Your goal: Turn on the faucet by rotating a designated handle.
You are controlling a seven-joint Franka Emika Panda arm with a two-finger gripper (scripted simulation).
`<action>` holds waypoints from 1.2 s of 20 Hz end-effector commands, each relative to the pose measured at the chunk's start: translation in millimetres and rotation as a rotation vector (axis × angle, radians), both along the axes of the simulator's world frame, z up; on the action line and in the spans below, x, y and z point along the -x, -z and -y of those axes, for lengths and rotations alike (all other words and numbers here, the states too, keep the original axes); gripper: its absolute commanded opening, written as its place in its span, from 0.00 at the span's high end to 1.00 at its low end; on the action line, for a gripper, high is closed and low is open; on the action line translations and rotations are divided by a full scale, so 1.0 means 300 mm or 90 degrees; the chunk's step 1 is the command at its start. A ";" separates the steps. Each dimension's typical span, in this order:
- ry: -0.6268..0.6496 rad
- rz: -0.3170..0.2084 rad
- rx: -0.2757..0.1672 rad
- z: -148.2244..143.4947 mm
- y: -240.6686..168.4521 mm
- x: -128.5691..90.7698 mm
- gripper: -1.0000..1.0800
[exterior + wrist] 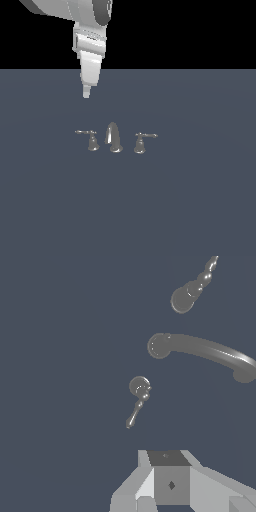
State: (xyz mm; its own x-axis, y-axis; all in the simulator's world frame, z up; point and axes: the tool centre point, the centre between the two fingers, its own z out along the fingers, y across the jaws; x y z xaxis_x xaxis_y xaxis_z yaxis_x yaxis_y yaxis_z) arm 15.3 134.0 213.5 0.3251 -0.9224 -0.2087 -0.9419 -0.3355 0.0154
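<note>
The pincer (86, 93) hangs above the counter (200, 210), holding nothing, its opening impossible to judge; I'd lower it squarely onto the lever of the handle (90, 139) on the exterior view's left before turning.

The arm (75, 10) is white with a dark grey joint band. The gripper (86, 94) is pale grey-white, blocky and tapering to a narrow tip. The wrist view shows angular grey facets and a small dark diamond mark.
</note>
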 end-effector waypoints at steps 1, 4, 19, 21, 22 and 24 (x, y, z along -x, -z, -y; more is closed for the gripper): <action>0.046 -0.004 0.017 -0.021 0.073 -0.026 1.00; 0.098 -0.006 0.040 -0.042 0.158 -0.053 1.00; 0.267 0.021 0.125 -0.095 0.433 -0.125 1.00; 0.275 0.024 0.130 -0.097 0.446 -0.128 1.00; 0.277 0.025 0.131 -0.098 0.450 -0.129 1.00; 0.280 0.026 0.133 -0.099 0.455 -0.130 1.00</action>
State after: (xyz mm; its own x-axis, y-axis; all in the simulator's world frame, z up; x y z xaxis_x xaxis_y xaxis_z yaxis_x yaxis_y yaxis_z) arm 53.5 163.7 78.2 -0.0951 -0.9955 -0.0032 -0.9955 0.0951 0.0035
